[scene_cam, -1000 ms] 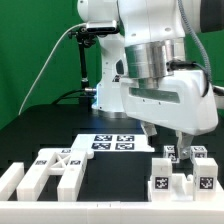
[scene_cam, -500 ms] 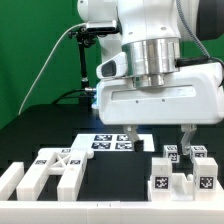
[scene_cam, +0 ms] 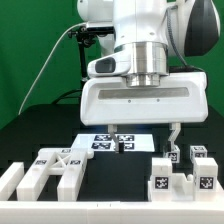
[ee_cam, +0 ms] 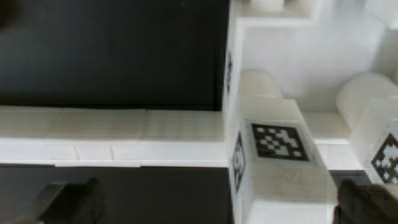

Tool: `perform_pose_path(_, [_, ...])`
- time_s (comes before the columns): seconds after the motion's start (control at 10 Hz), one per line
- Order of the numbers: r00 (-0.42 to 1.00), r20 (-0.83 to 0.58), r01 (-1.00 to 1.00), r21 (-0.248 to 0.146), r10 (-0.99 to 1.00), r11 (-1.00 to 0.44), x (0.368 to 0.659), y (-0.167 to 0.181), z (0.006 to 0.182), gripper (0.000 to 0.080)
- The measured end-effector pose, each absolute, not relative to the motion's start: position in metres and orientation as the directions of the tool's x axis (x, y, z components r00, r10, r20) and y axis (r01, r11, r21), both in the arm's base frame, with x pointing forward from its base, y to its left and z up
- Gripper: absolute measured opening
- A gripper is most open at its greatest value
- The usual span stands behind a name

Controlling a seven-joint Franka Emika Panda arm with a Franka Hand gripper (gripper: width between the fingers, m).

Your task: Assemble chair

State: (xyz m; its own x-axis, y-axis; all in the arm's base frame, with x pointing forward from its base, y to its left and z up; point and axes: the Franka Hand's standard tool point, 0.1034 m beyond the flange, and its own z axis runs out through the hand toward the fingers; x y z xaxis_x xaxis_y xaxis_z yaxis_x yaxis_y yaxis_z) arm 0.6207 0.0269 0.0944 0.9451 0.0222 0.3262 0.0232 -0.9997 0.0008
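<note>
The chair's loose white pieces lie in two groups on the black table. One group (scene_cam: 55,170), with a cross-braced piece, is at the exterior view's left front. The other group (scene_cam: 182,177), blocky pieces with square tags, is at the right front. My gripper (scene_cam: 147,140) hangs above the table between the groups, open wide and empty, one finger (scene_cam: 118,143) in front of the marker board. In the wrist view, two rounded tagged pieces (ee_cam: 272,135) lie close to one finger, and a white tagged piece and bare black table show between the gripper's fingers.
The marker board (scene_cam: 105,141) lies flat behind the pieces and the gripper. A pale white band (ee_cam: 107,135) crosses the wrist view. The arm's broad white hand (scene_cam: 145,100) hides the table behind it. A green backdrop stands at the back.
The gripper has swung towards the exterior view's left, from above the right group to in front of the marker board, and turned so both fingers now show spread wide apart.
</note>
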Motion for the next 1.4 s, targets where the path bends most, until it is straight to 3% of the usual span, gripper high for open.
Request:
perform_pose_path(0.2, [0.946,0.325,0.02,0.0,0.019,-1.0,0.62,0.027,0.093,0.0648])
perform_pose_path(0.5, [0.954,0.299,0.026,0.015,0.029,-1.0,0.605,0.031,0.061,0.0648])
perform_pose_path(1.0, [0.958,0.287,-0.001,0.016,0.004,-1.0,0.611,0.044,0.02,0.0648])
perform_pose_path(1.4, [0.958,0.286,-0.028,0.009,-0.025,-1.0,0.613,0.046,0.015,0.0639])
